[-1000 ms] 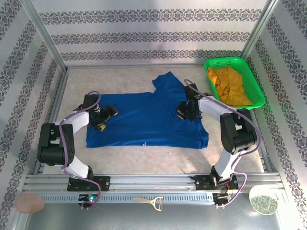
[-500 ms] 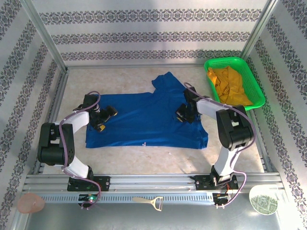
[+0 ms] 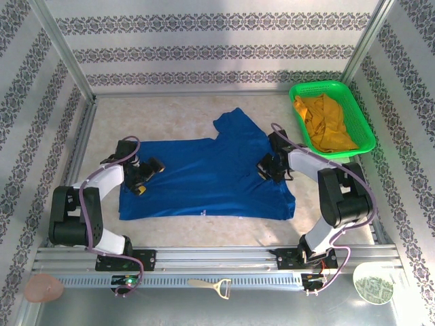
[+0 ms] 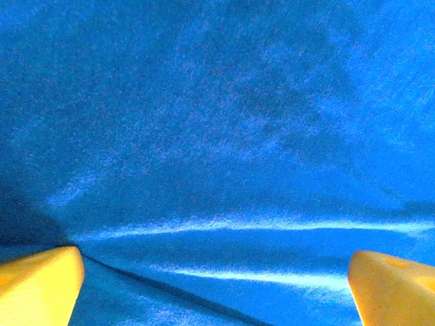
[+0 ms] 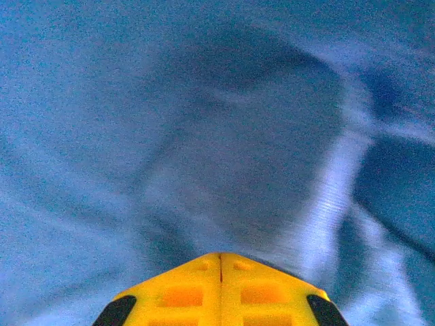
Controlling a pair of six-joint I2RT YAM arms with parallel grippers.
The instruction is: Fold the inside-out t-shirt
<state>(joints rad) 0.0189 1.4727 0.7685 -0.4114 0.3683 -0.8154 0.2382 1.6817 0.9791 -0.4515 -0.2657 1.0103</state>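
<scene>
At the left end of the t-shirt (image 3: 204, 178), the left gripper (image 3: 144, 175) sits low over the blue cloth with its fingers spread wide apart and nothing between them, seemingly poised to take hold of that side. Its wrist camera shows yellow fingertips (image 4: 41, 285) either side of smooth fabric crossed by a shallow crease. The t-shirt lies flat on the worktop (image 3: 170, 115), its long side running left to right, with one sleeve (image 3: 234, 122) sticking out from its far edge. One lengthwise fold looks made already, so the job appears to be at the smoothing or next-grasp stage. On the t-shirt's right part, just nearer than that sleeve, the right gripper (image 3: 269, 168) rests on the cloth with its fingers pressed together. Whether fabric is pinched between them cannot be told. Beyond the t-shirt's far right corner stands a green basket (image 3: 299, 92) holding a yellow garment (image 3: 326, 125), probably kept apart to stay out of the fold.
</scene>
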